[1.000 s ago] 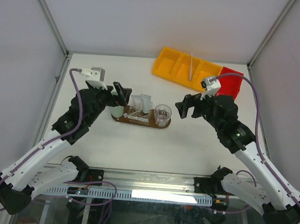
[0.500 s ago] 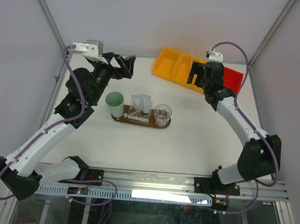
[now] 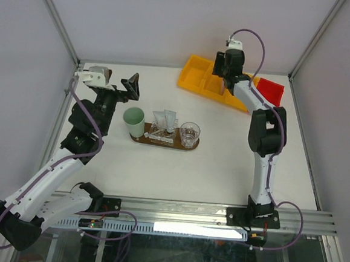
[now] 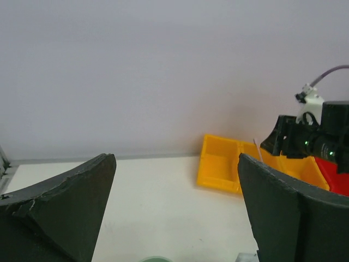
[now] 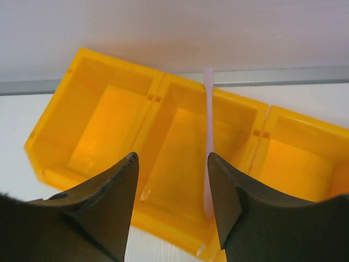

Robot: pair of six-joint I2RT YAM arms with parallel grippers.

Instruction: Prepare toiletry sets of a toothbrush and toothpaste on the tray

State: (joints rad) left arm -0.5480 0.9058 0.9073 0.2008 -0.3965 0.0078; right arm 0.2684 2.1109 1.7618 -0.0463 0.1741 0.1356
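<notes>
Right gripper half-spread above the yellow bin — toothbrush in its middle compartment, ungripped; left gripper spread wide, empty.

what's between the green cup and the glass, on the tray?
White tubes, propped up on the tray, stand between the cup and the glass. The top view shows it.

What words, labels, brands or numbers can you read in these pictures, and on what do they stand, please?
None can be read. The yellow bin and the toothbrush show no print close up; any print on the white tubes on the tray is too small to tell.
</notes>
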